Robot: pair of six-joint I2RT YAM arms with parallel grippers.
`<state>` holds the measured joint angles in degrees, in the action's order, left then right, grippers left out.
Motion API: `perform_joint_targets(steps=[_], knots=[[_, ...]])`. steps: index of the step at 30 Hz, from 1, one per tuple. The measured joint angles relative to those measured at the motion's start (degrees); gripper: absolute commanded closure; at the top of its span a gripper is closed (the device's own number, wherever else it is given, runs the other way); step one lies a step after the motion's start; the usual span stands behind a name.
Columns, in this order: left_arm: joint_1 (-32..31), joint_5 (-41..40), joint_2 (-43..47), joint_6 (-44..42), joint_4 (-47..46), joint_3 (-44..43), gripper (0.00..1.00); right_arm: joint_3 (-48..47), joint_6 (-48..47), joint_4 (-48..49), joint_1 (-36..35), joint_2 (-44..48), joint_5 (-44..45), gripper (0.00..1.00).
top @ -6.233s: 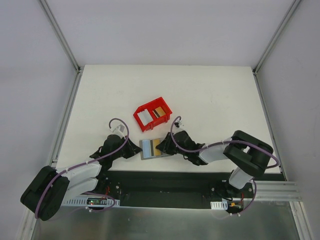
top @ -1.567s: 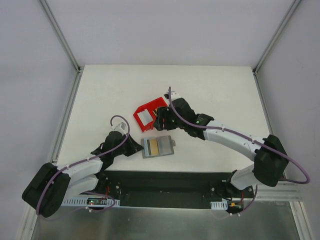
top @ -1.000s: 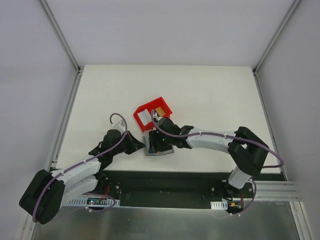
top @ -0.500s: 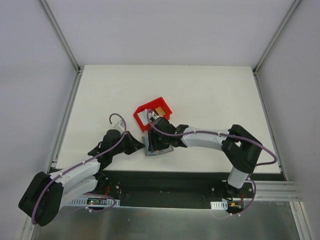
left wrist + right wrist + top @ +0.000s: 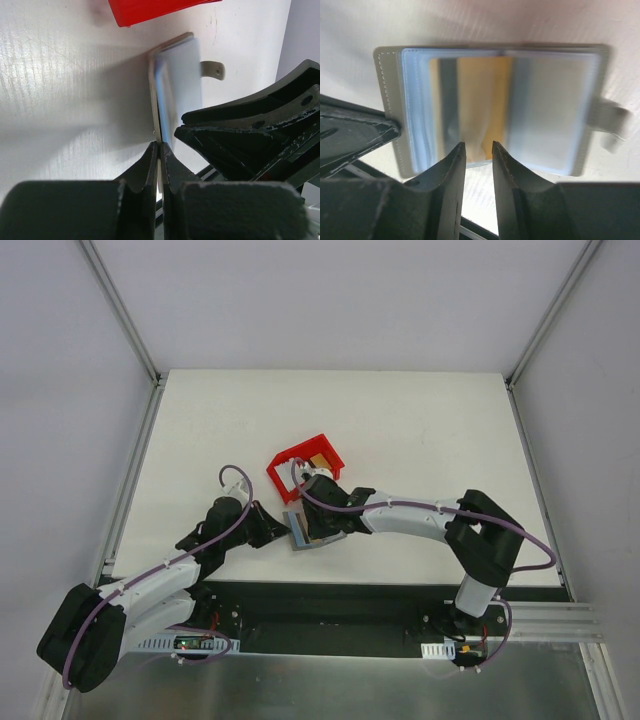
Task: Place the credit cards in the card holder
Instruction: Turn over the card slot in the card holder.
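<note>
**Overhead view.** The card holder (image 5: 332, 538) is held up off the white table (image 5: 430, 440), just on the near side of the red bin (image 5: 277, 475) – the side toward the arm bases. The left gripper (image 5: 284, 531) meets the holder's left edge. The right gripper (image 5: 313, 524) sits over the holder and hides most of it. A tan card (image 5: 318, 459) shows inside the red bin.

**Left wrist view.** The left gripper (image 5: 159, 150) has its two fingers pressed together on the thin near edge of the card holder (image 5: 180, 75), which is seen almost edge-on. The holder's strap tab (image 5: 213, 70) projects from the side away from the left gripper. The black body of the right gripper fills the lower right.

**Right wrist view.** The card holder (image 5: 388, 85) is open (clear sleeves uppermost). A gold card (image 5: 482, 95) sits in the middle sleeve, and a dark stripe (image 5: 445, 100) runs beside it. The pale panel (image 5: 550, 110) toward the strap (image 5: 612, 120) may be a white card or a bare sleeve – the blur does not settle it. The right gripper (image 5: 476, 152) hovers over the gold card with a narrow gap between its fingers, and nothing is seen clamped in that gap. The left gripper (image 5: 355, 132) grips the holder's edge at the left.
</note>
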<state>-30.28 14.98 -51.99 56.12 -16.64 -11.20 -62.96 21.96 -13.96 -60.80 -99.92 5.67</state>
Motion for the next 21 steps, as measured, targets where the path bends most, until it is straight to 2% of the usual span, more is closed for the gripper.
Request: perform_joint_targets(steps=[2, 6, 8, 16, 21], knots=[[0.0, 0.0, 0.0, 0.0, 0.1, 0.0, 1.00, -0.2, -0.4, -0.8, 0.0, 0.1, 1.3, 0.69], [0.0, 0.0, 0.0, -0.1, 0.3, -0.2, 1.00, -0.2, -1.1, -2.0, 0.2, 1.0, 2.1, 0.54], [0.0, 0.0, 0.0, -0.1, 0.6, -0.2, 1.00, -0.2, -1.2, -1.7, 0.2, 1.4, 2.0, 0.51], [0.0, 0.0, 0.0, -0.2, 1.0, -0.2, 1.00, 0.4, 0.3, 3.1, 1.3, 1.6, -2.3, 0.43], [0.0, 0.0, 0.0, -0.2, 1.1, -0.2, 1.00, 0.9, 1.2, 5.2, 1.8, 1.2, -3.7, 0.42]])
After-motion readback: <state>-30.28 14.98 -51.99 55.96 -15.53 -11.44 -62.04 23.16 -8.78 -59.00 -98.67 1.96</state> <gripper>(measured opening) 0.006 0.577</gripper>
